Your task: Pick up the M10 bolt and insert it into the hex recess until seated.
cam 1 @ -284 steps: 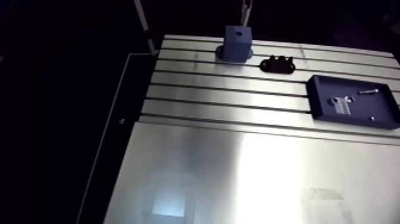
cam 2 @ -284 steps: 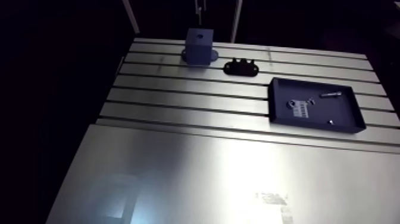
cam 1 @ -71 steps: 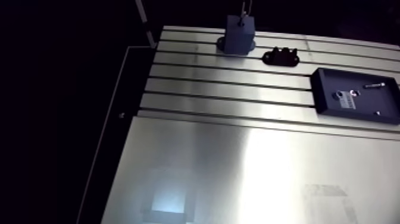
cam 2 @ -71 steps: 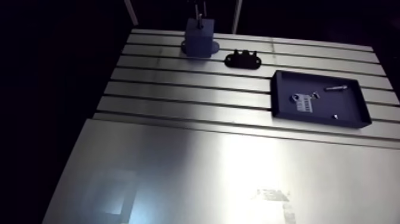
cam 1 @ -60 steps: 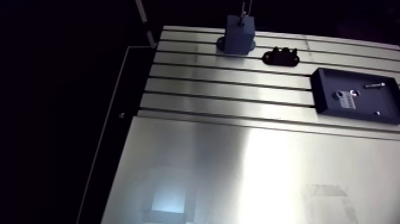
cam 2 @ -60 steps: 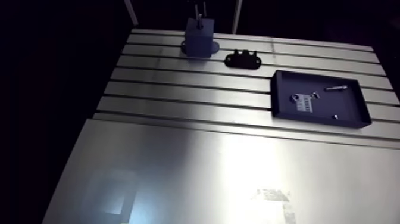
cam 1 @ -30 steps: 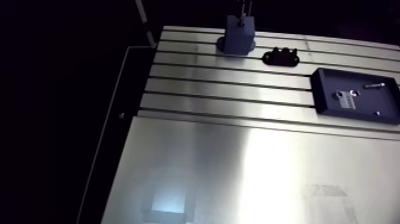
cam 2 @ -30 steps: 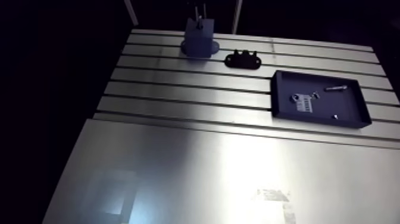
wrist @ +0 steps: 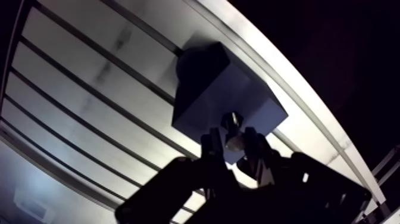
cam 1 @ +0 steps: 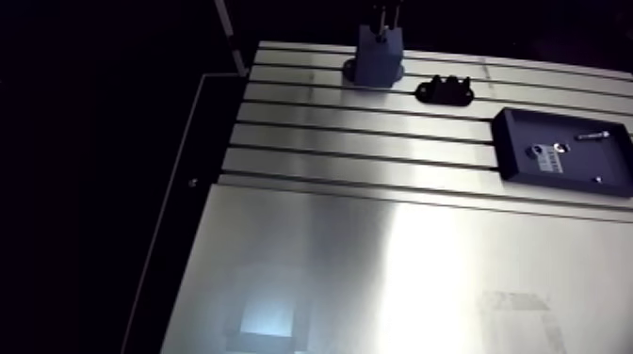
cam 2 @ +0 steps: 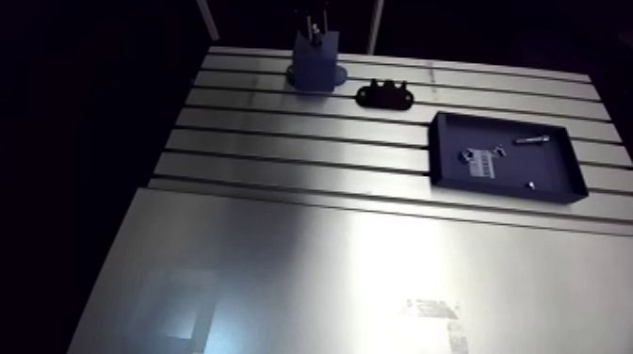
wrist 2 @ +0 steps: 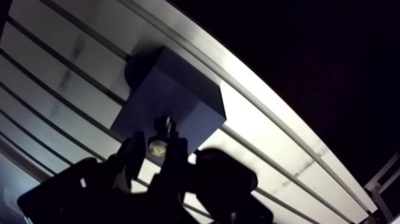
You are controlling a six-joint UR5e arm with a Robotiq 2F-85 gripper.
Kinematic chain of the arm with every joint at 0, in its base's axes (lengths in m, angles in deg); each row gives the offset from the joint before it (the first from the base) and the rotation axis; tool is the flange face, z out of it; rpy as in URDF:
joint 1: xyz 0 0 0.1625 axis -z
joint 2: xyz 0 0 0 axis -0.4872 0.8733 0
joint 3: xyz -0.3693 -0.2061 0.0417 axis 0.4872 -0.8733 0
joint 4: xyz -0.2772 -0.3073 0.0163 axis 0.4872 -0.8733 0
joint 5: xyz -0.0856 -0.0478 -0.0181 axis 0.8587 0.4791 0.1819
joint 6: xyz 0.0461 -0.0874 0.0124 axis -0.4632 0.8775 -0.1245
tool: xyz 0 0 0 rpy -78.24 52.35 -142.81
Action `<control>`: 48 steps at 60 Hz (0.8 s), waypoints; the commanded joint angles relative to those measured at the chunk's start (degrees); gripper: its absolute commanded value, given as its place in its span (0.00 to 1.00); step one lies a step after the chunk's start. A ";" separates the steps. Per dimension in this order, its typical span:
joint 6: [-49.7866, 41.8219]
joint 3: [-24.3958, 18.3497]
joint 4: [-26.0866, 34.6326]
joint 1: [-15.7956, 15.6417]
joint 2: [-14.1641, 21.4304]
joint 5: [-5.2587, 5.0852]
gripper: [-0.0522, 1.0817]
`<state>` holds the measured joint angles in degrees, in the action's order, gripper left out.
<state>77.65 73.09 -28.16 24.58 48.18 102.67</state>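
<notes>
Nearest lies the plain front plate of the bench (cam 1: 311, 235), bare of any task part. Past it the slots begin, and towards the right edge sits a dark tray (cam 2: 499, 192) holding a small screw (cam 2: 531, 139) and a few bits too small to tell. Further back, near the far edge, is a low black fixture (cam 2: 383, 94). Just beside it, towards the far left corner, stands the blue block (cam 2: 316, 64).

The gripper (wrist: 233, 143) hangs directly over the block's top. Its fingers (wrist: 209, 149) are open around the M10 bolt (wrist: 232, 138), whose shiny metal shows between them just above the top face. The bolt looks close to the block but not seated. The hex recess cannot be made out clearly beneath it.

The step in hand appears to be the insertion. To do it well, the arm should hold the bolt's axis square to the block's top and centre it over the recess before descending. It should also turn the wrist until the hex flats match those of the recess. A slow, straight descent with a light grip would let the bolt settle. If resistance comes early, a small twist is likely safer than pushing harder. The fingers should part again only once the bolt sits fully down.
</notes>
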 commanded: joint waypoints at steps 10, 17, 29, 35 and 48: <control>-1.18 1.13 -1.57 -0.26 0.54 0.16 0.09; -1.29 1.13 -1.79 -0.26 0.54 0.10 0.08; -1.38 1.04 -2.31 -0.26 0.71 -0.09 0.07; -1.38 1.04 -2.41 -0.26 0.71 -0.16 0.07; -4.66 1.19 -2.34 -0.26 1.56 -0.52 0.07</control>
<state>75.94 74.14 -30.51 24.33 49.04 102.46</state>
